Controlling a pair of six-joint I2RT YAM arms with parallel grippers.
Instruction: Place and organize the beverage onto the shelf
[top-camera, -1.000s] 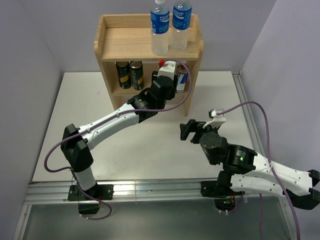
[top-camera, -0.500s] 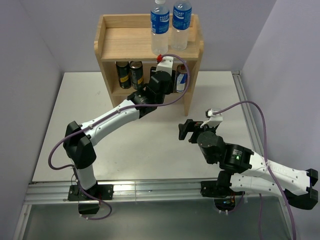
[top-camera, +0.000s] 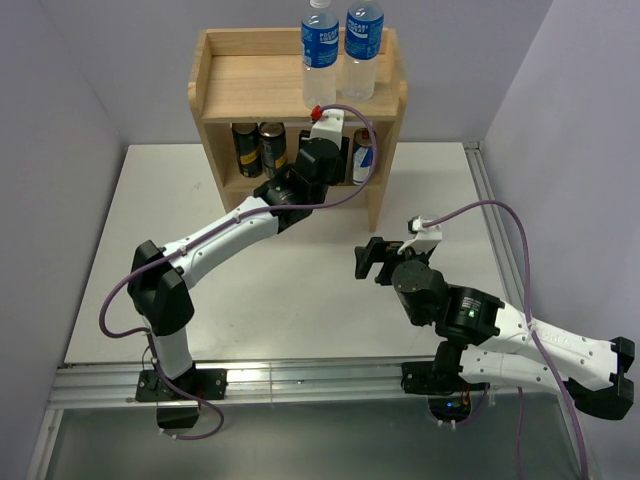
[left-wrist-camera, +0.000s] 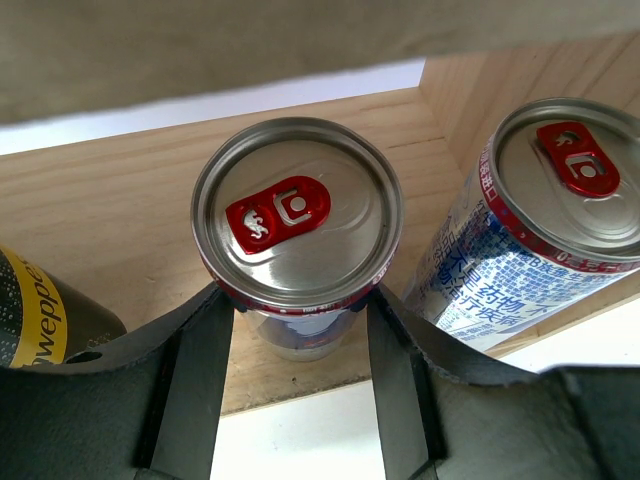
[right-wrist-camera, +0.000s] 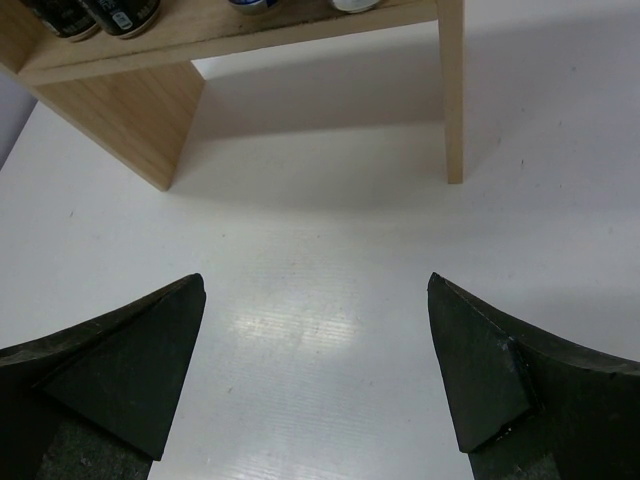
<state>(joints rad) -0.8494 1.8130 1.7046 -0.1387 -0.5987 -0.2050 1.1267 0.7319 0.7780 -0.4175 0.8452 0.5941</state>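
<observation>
White surface (top-camera: 300, 310), overhead: left arm (top-camera: 220, 235) reaches into the two-tier light-wood shelf (top-camera: 250, 80), lower tier. Left wrist: your left jaws clamp the upright red-tabbed silver can (left-wrist-camera: 297, 215), beside a blue-and-white can (left-wrist-camera: 500, 270). Right wrist: right jaws spread, empty.

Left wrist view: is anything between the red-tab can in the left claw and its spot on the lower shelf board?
Nothing visible. The red-tab can, gripped by the left claw, is over the lower shelf board, in the gap between the black-and-yellow can and the blue-and-white can, touching neither.
</observation>
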